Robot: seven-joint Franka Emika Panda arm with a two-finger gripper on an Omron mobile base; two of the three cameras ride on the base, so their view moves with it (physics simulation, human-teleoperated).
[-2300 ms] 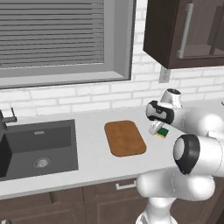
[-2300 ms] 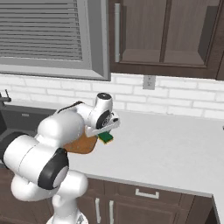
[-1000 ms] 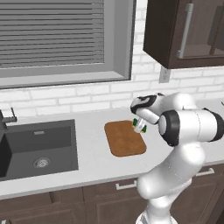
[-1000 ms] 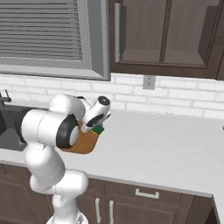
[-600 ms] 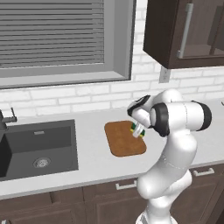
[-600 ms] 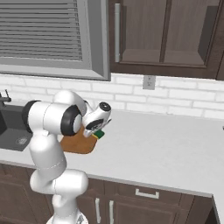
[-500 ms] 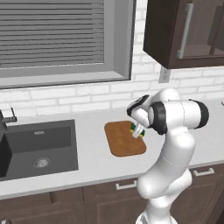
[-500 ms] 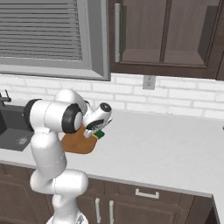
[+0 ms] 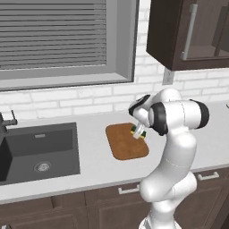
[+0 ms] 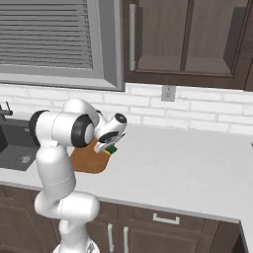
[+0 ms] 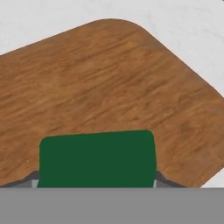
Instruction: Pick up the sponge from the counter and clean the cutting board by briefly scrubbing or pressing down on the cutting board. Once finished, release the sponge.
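My gripper [image 9: 139,133] is shut on the sponge [image 9: 136,132], a small green-and-yellow block, and holds it low over the right part of the brown wooden cutting board [image 9: 124,143]. From the right base view the sponge [image 10: 110,148] sits at the board's [image 10: 87,160] far right corner under the gripper [image 10: 107,147]. In the hand view the sponge's dark green face [image 11: 97,157] lies between the gripper's fingertips [image 11: 30,178], with the board's wood grain [image 11: 109,78] close behind it. Whether the sponge touches the board I cannot tell.
The light counter [image 9: 94,163] runs left to the dark sink basin [image 9: 40,147] with its faucet [image 9: 5,123]. To the right the counter [image 10: 188,168] stretches wide. A brick wall, a window and dark upper cabinets [image 10: 188,39] stand behind.
The gripper carried the sponge left from the counter beside the board to above the board's right part, then moved it slightly left and toward the wall in the last half second.
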